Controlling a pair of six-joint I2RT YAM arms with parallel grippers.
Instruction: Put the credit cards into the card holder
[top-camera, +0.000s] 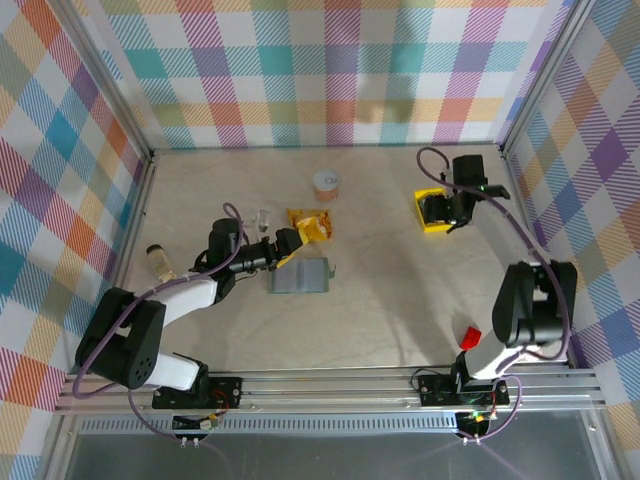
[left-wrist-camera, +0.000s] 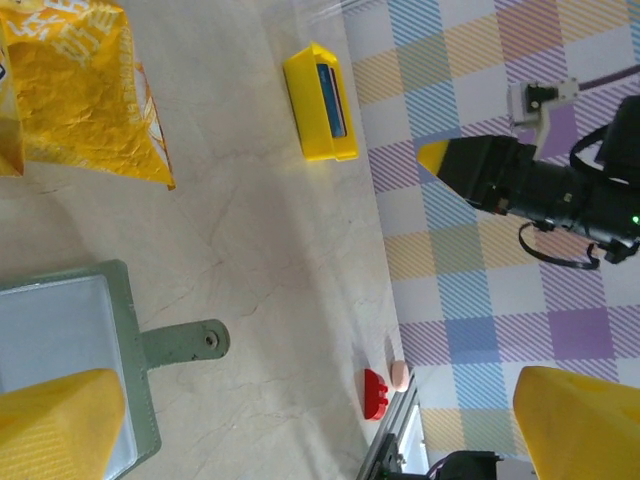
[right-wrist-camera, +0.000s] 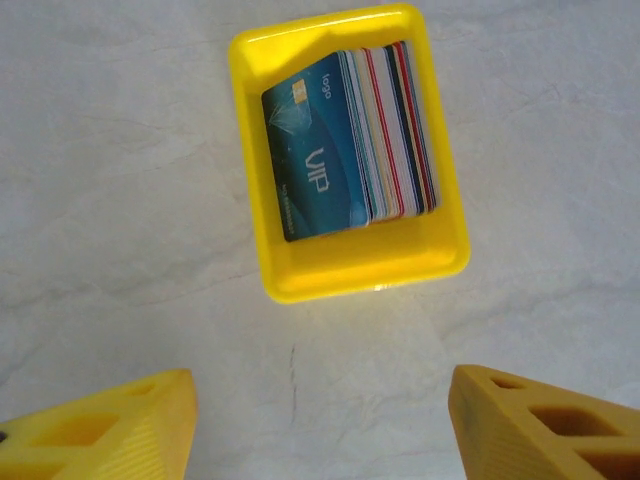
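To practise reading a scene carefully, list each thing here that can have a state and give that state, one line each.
card holder: open, lying flat, snap strap undone.
credit cards: stacked together inside the yellow tray, blue card outermost.
yellow tray: upright, holding the cards.
snack packet: crumpled, lying near the card holder.
left tool: open, empty, over the card holder.
right tool: open, empty, above the yellow tray.
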